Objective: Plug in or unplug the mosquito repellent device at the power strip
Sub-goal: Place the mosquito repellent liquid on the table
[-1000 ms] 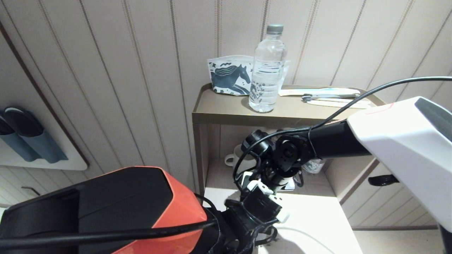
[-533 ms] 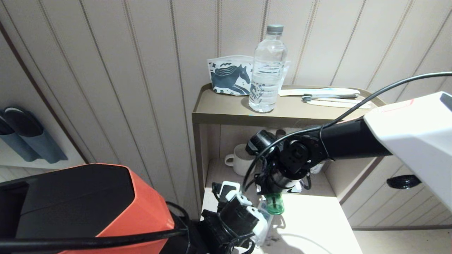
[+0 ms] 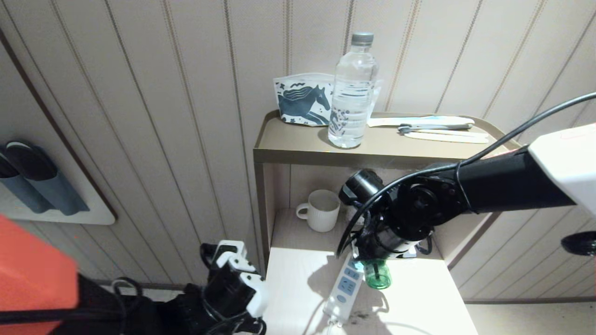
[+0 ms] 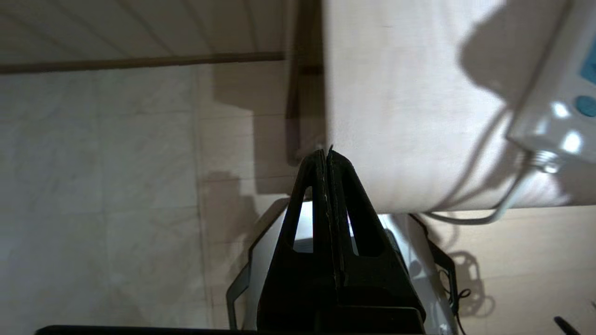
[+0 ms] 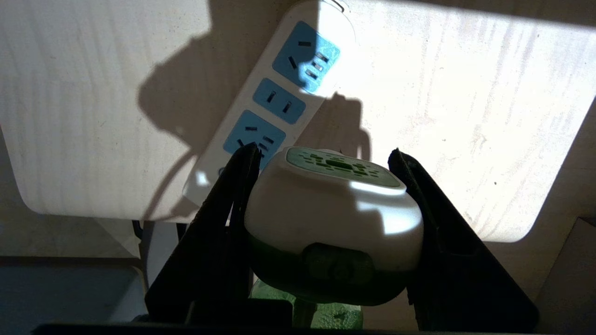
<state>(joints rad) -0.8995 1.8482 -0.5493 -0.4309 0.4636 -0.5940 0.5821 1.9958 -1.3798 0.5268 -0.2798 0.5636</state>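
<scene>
While left end effector [image 3: 235, 274] hangs low beside worktop [image 3: 419, 298], fingers pressed together, holding nothing, power strip [image 3: 343, 289] lies flat mid-worktop. Right end effector [image 3: 375, 260] squeezes mosquito repellent device [image 3: 377, 275] above strip. Device looks small, light, smooth plastic; grip white top sides, not bottle.

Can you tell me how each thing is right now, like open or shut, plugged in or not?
mosquito repellent device: held in the right pincer, off the strip, unplugged.
power strip: lying flat on the white table, visible sockets empty.
right pincer: shut on the device.
left pincer: shut, empty, beside the table.
water bottle: upright, capped.
mug: upright on the shelf.
</scene>
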